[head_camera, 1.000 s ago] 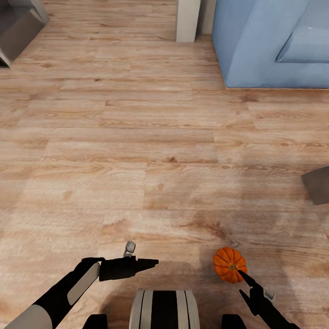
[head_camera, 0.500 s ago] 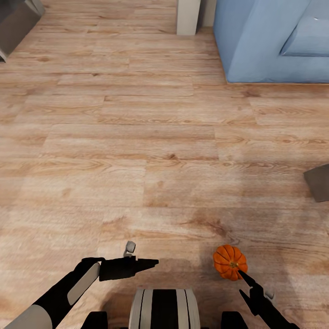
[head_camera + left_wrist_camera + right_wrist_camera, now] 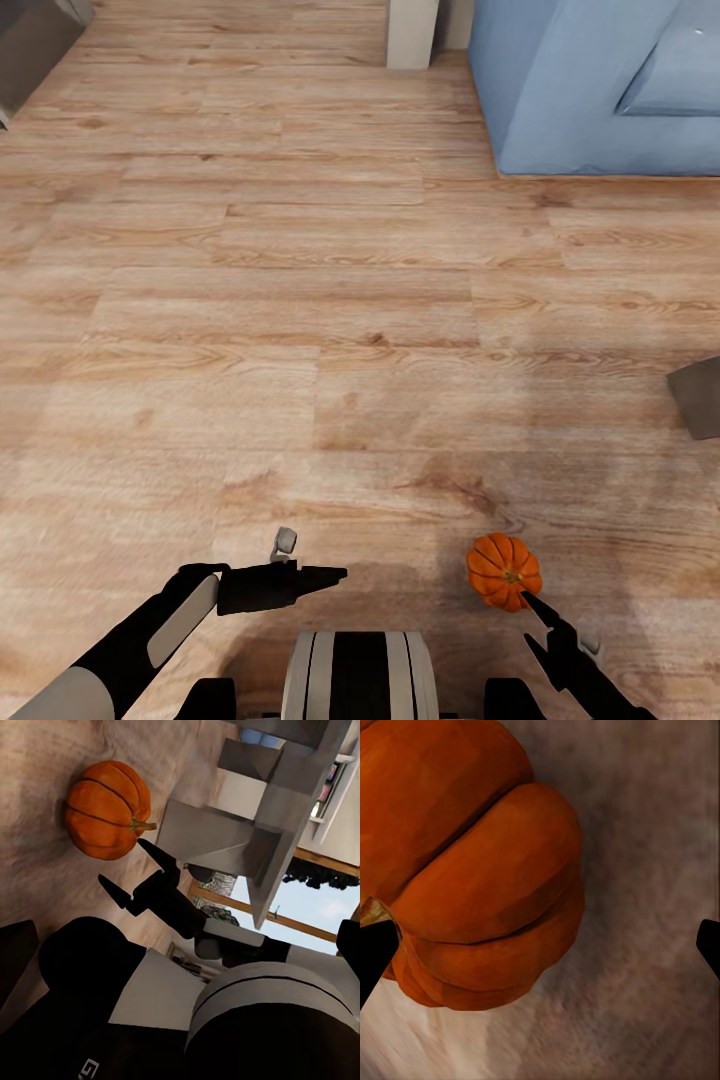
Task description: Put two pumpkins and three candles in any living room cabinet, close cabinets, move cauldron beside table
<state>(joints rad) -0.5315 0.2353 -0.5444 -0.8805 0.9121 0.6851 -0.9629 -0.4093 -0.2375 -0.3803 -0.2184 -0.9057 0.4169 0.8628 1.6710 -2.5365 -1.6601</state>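
Slightly shifted since a second ago, the head view is showing the blue upholstered sofa and the grey unit at the far left corner sitting a little higher in the picture, a sign that the camera has moved; the arms and the pumpkin are keeping their places against the robot's body.

One small bright orange ribbed pumpkin with a short dark stem is resting on the light wooden plank floor, just ahead of the robot's base and to its right. The right end effector is reaching toward it, one black fingertip touching or nearly touching the near side of the fruit. In the right wrist view the pumpkin is looming large, with the two finger tips showing at opposite edges, spread wide and holding nothing. The left wrist view is also catching the pumpkin with the right end effector just beside its stem.

The left end effector is pointing across the robot's front, its fingers spread wide open, apparently holding nothing.

Ahead, a broad stretch of bare floor is lying open up to the sofa's lower edge at the far right. A grey corner of furniture is jutting in at the right edge, well apart from the pumpkin.
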